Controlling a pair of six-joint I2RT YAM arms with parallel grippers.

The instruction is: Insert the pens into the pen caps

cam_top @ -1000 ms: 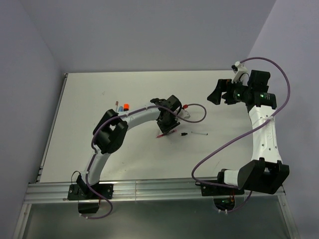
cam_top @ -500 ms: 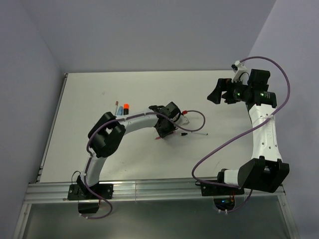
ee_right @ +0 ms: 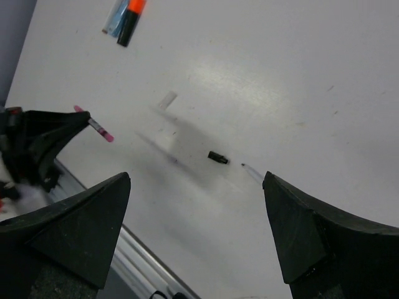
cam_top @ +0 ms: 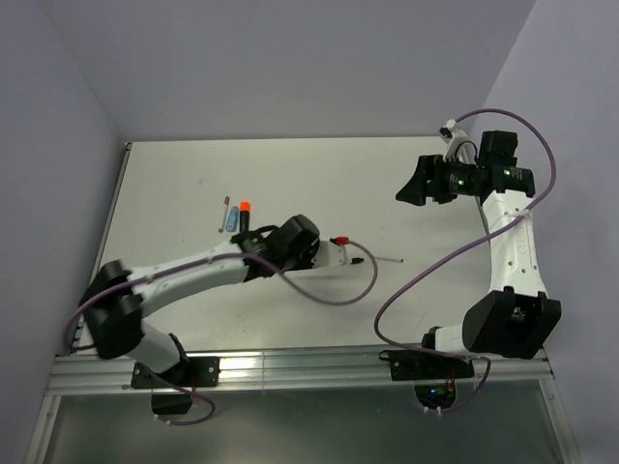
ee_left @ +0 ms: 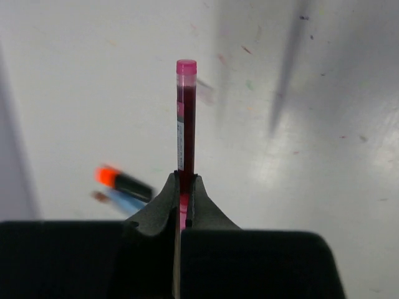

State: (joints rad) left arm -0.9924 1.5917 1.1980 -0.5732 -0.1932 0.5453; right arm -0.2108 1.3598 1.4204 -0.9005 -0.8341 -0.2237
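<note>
White surface [cam_top: 174, 184]: red pen [ee_left: 186, 118] pinched in left end effector [ee_left: 186, 178], pointing to 12 o'clock in its wrist view (lifted). Orange-ended marker [cam_top: 243, 214] and light-blue marker [cam_top: 230, 218] lie at its 10 o'clock. Right end effector [ee_right: 196, 179] gapes wide, empty, at 2 o'clock.

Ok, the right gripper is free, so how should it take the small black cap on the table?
Probably from straight above, jaws across its short width: the black cap lies flat with both long sides bare, while a slim pen lies just off one end.
</note>
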